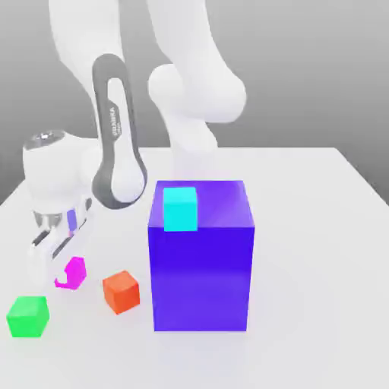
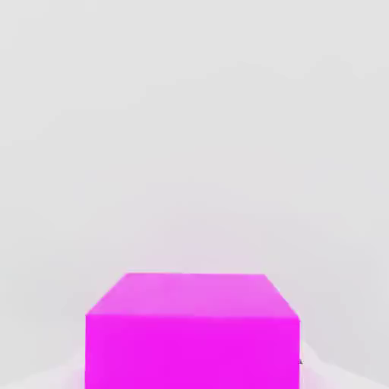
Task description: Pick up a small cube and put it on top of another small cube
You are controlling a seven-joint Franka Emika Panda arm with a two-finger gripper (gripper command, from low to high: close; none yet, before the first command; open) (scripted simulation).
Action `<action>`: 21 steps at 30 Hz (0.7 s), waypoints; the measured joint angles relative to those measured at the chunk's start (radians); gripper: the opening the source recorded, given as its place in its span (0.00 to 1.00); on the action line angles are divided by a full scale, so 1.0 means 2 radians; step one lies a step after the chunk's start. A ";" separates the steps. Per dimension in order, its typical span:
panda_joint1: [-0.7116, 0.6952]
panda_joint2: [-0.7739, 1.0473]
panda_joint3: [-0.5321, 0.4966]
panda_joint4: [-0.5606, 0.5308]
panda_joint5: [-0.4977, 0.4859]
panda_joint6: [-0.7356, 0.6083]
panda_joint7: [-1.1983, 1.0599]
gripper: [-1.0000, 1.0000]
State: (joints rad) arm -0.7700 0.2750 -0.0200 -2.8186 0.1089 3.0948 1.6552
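The small cube (image 1: 74, 273) is plain magenta-pink and sits tilted at the table's front, toward the exterior view's left. My gripper (image 1: 61, 262) reaches down onto it from above, and its white fingers (image 1: 44, 251) cover the cube's left side. The jaws are shut on the cube. In the hand view the same small cube (image 2: 194, 330) looms very close against the white table. An orange cube (image 1: 121, 292) lies just to its right. A green cube (image 1: 28, 316) lies in front of it, to the left.
A big blue-violet block (image 1: 201, 258) stands in the middle with a cyan cube (image 1: 181, 208) on its top front edge. The arm's white links (image 1: 114, 144) rise behind the gripper. The white table (image 1: 319, 228) stretches to the right.
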 joint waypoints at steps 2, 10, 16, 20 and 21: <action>0.008 -0.027 -0.010 -0.005 -0.007 -0.022 0.006 0.00; 0.026 -0.121 -0.021 0.013 -0.049 -0.134 -0.007 0.00; 0.043 -0.096 0.002 0.119 -0.051 -0.215 -0.128 0.00; 0.047 -0.052 0.010 0.159 -0.054 -0.211 -0.170 0.00; 0.047 -0.035 0.010 0.161 -0.054 -0.196 -0.172 0.00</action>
State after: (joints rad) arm -0.6761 0.2056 0.0005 -2.4957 0.0011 2.7025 1.3118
